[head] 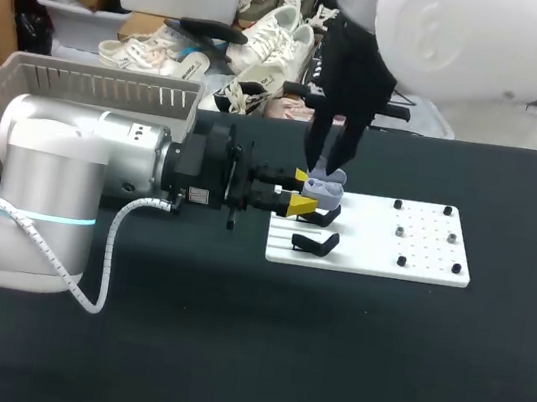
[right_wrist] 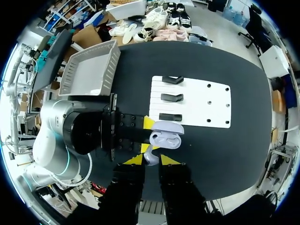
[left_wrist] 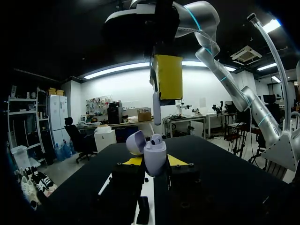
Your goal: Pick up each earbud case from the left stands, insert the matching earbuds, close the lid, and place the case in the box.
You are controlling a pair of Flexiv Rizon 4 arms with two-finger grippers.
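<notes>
Left gripper point(head: 302, 192) clamps the open lavender earbud case point(head: 328, 184) between its jaws; right gripper point(right_wrist: 151, 160), just above, pinches 1 earbud point(right_wrist: 149, 153). Light, slick, rigid plastic, likely best gripped low on its body

Left gripper point(head: 302, 192) pokes in from 9 o'clock, clamping a lavender plastic case point(head: 330, 182). Right gripper point(right_wrist: 152, 161) hangs from 12, pinching a pale earbud point(left_wrist: 157, 110).

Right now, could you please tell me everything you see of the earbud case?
The earbud case is pale lavender, smooth like plastic. Its lid is hinged open, and one earbud sits inside. The left claw is shut on its body from two sides, holding it at the edge of the white board, just under the right claw, which grips a second earbud.
</notes>
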